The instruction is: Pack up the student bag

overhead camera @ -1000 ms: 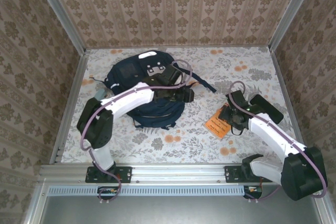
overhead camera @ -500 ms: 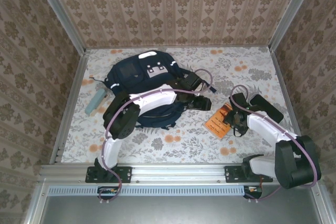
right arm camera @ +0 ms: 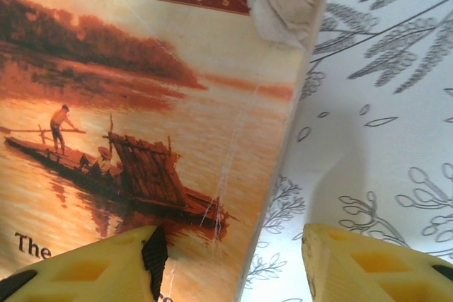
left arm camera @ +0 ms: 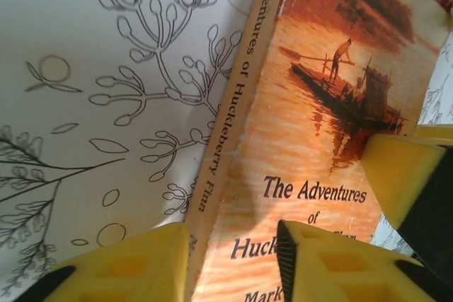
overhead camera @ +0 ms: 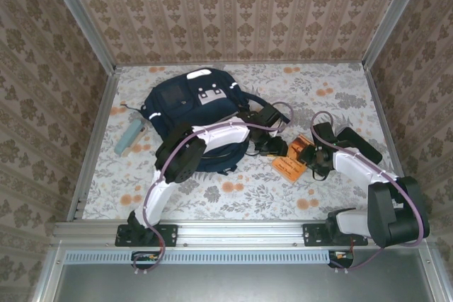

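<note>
Enclosure: patterned walls on three sides; table covered with a floral cloth.
Bag: lies flat at the far left of the table, with the left arm reaching across its near edge. Whether its opening is unzipped cannot be told.
Book: orange paperback on the cloth, right of the bag and outside it. Not packed.
Teal case: slim item on the cloth just left of the bag, untouched. Not packed.
Left gripper: fingers sit either side of the book's spine, one against it and one over the cover. Whether they are pinching cannot be told.
Right gripper: fingers are spread across the book's opposite edge. One is over the cover and the other is off the book, above the cloth.
Progress: early, judging by the layout. Nothing is seen inside the bag, and the book is only being taken hold of.
Outstanding: lift the book, put it in the bag, then likely the teal case.
Count: one bag, one book, one teal case, two grippers.
</note>
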You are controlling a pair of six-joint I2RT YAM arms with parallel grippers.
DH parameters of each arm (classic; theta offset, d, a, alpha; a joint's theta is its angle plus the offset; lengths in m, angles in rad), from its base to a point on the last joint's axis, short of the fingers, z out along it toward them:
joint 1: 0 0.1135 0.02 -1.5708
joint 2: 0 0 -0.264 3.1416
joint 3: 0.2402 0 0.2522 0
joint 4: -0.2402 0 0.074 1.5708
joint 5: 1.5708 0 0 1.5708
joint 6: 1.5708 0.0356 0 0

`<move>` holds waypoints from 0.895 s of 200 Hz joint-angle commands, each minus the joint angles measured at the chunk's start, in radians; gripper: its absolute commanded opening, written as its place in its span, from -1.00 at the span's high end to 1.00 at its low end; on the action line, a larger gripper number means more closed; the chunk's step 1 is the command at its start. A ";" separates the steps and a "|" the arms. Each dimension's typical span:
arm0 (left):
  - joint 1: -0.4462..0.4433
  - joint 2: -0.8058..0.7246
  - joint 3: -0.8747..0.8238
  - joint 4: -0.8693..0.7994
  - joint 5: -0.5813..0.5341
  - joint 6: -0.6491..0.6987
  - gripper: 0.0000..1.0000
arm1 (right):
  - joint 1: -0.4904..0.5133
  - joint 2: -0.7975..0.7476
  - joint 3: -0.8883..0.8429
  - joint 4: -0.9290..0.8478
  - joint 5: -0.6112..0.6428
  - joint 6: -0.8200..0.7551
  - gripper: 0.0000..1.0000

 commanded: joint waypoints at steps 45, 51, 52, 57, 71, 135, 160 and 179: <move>-0.029 0.057 0.075 -0.059 0.026 0.021 0.53 | 0.002 -0.068 0.047 -0.072 -0.153 -0.035 0.19; -0.030 0.059 0.074 -0.059 0.026 0.021 0.54 | 0.002 -0.079 0.052 -0.072 -0.157 -0.034 0.23; -0.030 0.059 0.074 -0.059 0.025 0.020 0.54 | 0.002 -0.080 0.053 -0.072 -0.158 -0.034 0.24; -0.030 0.060 0.074 -0.059 0.026 0.019 0.55 | 0.003 -0.089 0.057 -0.071 -0.161 -0.033 0.27; -0.031 0.061 0.074 -0.059 0.026 0.020 0.56 | 0.004 -0.108 0.064 -0.108 -0.161 -0.031 0.39; -0.027 0.048 0.080 -0.064 0.013 0.027 0.53 | 0.008 -0.121 0.066 -0.109 -0.158 -0.034 0.87; -0.004 -0.003 0.063 -0.076 -0.016 0.046 0.32 | 0.008 -0.160 0.070 -0.117 -0.139 -0.051 1.00; 0.037 -0.072 0.017 -0.063 -0.028 0.063 0.09 | 0.008 -0.210 0.081 -0.112 -0.156 -0.080 1.00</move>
